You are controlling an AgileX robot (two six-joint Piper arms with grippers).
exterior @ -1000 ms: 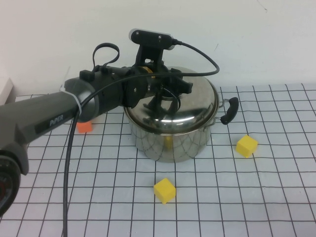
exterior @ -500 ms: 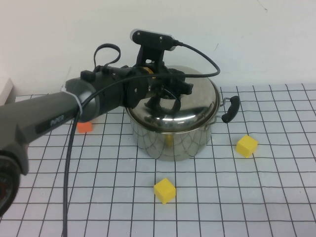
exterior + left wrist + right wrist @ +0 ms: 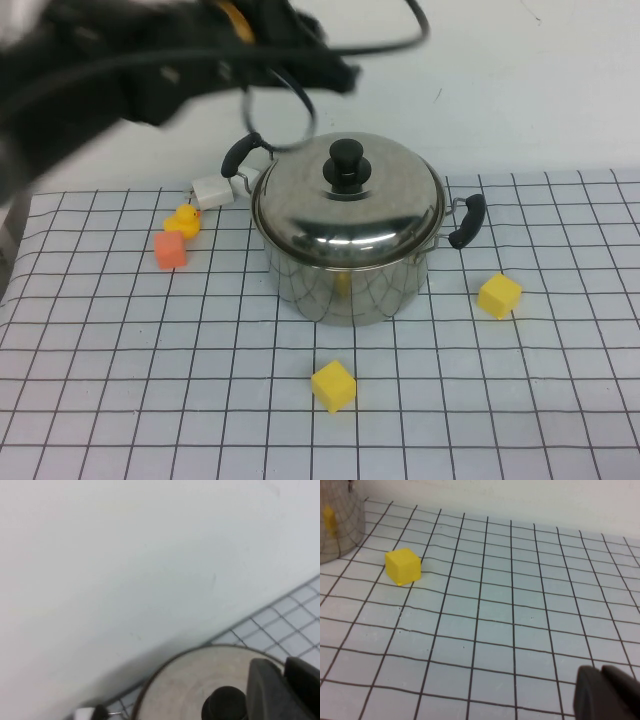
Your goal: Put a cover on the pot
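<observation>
Pot [image 3: 350, 275] at tabletop [image 3: 120, 400] centre, shiny steel, black handles at 3 and 10 o'clock, lid [image 3: 345, 200] seated | left end effector [image 3: 320, 55] blurred above at 11 o'clock, grip cannot tell, holding nothing | right end effector [image 3: 607, 692] low over grid (parked), grip cannot tell | risk: cable snagging knob [image 3: 345, 160], dragging lid askew

shiny steel pot [image 3: 345, 275] upright mid-table, lid [image 3: 347, 205] on
</observation>
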